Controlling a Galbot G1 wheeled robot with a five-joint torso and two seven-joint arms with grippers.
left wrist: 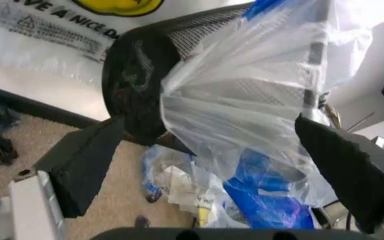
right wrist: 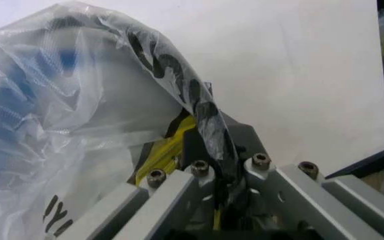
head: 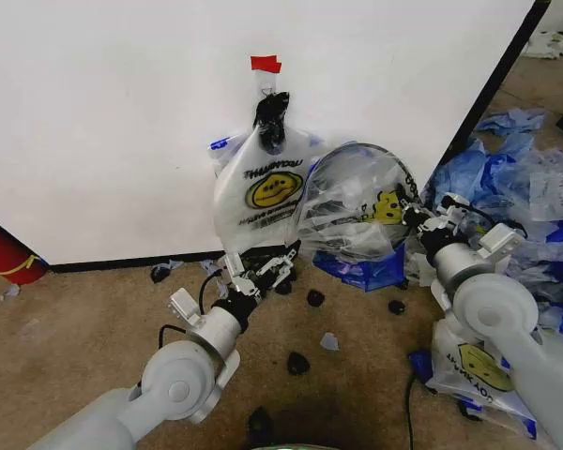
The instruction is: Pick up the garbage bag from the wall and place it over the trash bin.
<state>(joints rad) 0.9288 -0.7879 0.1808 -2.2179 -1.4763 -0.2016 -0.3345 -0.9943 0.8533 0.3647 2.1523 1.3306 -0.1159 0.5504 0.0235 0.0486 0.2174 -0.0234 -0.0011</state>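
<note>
Progress looks well past the halfway mark: the garbage bag (head: pixel 352 202) is off the wall (head: pixel 122 112) and drawn over the trash bin (left wrist: pixel 138 85), which sits tipped just right of another smiley bag (head: pixel 267 187) hanging under the red tape (head: pixel 266 64); the right gripper (head: pixel 415 214) is clamped on the bag's edge at the right. The left gripper (head: pixel 261 272) waits near, below the bin, fingers spread and empty; seating and letting go seem to remain.

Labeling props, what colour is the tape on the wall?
Red tape; clearest in the head view.
</note>
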